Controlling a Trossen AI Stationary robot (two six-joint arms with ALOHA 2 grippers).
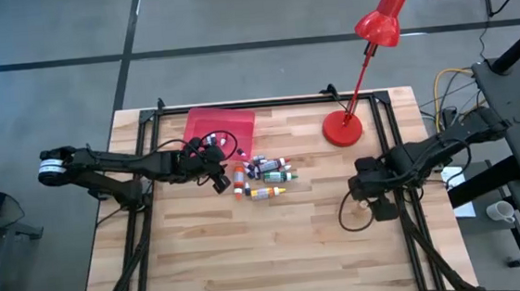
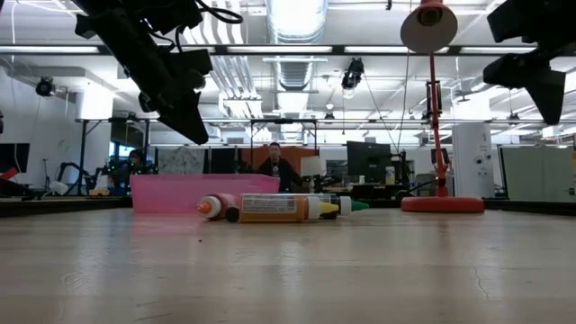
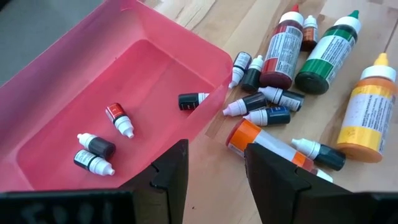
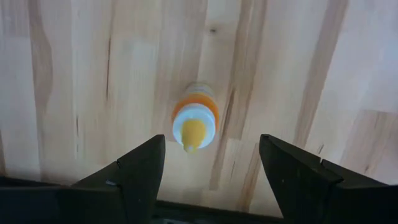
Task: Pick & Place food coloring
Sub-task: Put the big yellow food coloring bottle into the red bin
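Pale wood planks make up the desk (image 1: pixel 250 249), bare across its near half. On the right side the right hand (image 4: pixel 205 165) hangs over one upright orange-and-white dropper bottle (image 4: pixel 195 121) that stands alone on the wood, seen cap-first between the two dark fingers; the fingers are spread wide, clear of the bottle on both sides and gripping nothing. In the high view this bottle's cap shows beside the hand. To do this step well, I judge the hand should come straight down with the cap kept midway between the fingers, and close only once the pads are level with the body rather than the narrow tip, since a tall, thin bottle like this probably tips at a glancing touch. Farther in, near the desk's middle, the rest of the food coloring (image 1: pixel 263 178) lies in a loose heap: big bottles in red, green and yellow-orange with small dark ones between them, some touching. The left hand (image 3: pixel 214 165) hovers above the gap between this heap and the pink tray (image 3: pixel 37 93), its fingers parted and empty. Four small bottles (image 3: pixel 119 120) already lie inside the tray, two of them side by side and almost touching. Beyond the heap a red desk lamp (image 1: pixel 342 128) stands by the far edge, worth keeping clear of on any carry across to the tray.
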